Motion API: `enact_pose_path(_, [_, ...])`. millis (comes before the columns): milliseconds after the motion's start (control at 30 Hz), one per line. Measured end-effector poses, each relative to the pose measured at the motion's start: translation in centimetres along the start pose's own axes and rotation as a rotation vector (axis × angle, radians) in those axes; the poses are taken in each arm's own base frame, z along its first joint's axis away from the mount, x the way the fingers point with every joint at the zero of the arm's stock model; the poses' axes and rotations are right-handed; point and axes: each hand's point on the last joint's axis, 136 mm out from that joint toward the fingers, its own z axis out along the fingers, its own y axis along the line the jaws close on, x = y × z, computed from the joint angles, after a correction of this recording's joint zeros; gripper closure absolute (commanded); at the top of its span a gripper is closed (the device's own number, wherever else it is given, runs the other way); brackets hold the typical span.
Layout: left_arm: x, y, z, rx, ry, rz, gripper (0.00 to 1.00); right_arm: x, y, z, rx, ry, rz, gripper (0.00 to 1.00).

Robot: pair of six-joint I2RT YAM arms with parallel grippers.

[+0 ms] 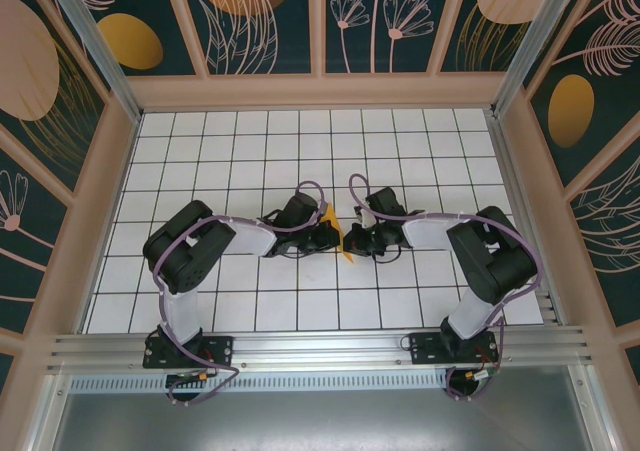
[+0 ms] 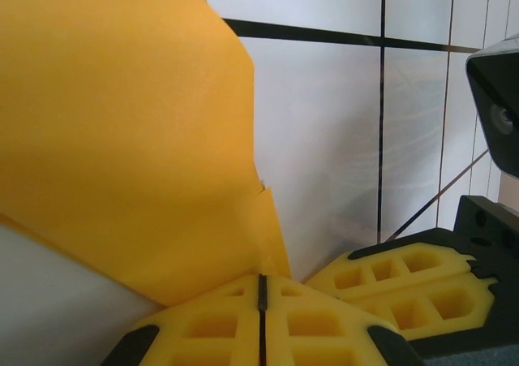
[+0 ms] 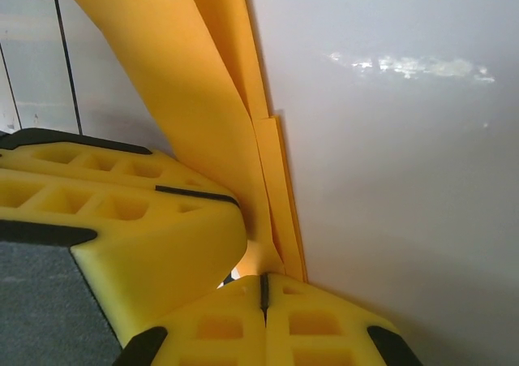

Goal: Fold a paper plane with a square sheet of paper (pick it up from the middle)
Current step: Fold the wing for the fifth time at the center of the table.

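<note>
Paper (image 2: 122, 122), mid-fold, is pinched by left gripper (image 2: 261, 293) at nine o'clock, right gripper (image 3: 263, 289) at three; crease alignment is likely needed next.

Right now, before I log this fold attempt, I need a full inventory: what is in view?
sheet of paper: one, orange-yellow, folded, pinched between both grippers at mid-table
table: one, white tiles with dark grid lines, under the arms
wall panels: several, dark with floral pattern, on three sides
rail: one, silver, near edge, bearing both bases
arms: two, black and white, left arm and right arm reaching inward
left gripper: one, yellow pads, shut on the paper
right gripper: one, yellow pads, shut on the paper
</note>
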Motion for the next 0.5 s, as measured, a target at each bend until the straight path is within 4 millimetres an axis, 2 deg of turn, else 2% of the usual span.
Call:
enact_pose_path(100, [-0.7, 0.4, -0.2, -0.009, -0.018, -0.010, 0.90, 0.0, 0.0, 0.0, -0.003, -0.002, -0.002, 1.00])
enact_pose_path(300, [-3.9, 2.0, -1.3, -0.049, -0.100, -0.046, 0.89, 0.0, 0.0, 0.0, -0.003, -0.002, -0.002, 1.00])
enact_pose_path(500, [-6.0, 3.4, -2.2, -0.085, -0.146, -0.031, 0.88, 0.0, 0.0, 0.0, -0.002, -0.002, -0.002, 1.00])
